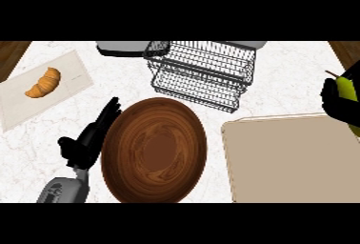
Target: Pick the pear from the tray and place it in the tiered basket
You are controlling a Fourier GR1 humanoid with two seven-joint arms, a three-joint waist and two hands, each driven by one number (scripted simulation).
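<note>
The right hand point(338, 114) has its fingers curled round the pear point(346, 89), by the tray's point(295, 162) one o'clock corner, stem toward eleven. The tiered basket point(202, 71) sits at nine o'clock from it.

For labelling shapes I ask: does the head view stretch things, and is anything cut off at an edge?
Head view: the round plate looks taller than wide, so stretched; the pear in the right hand is cut by the right edge.
</note>
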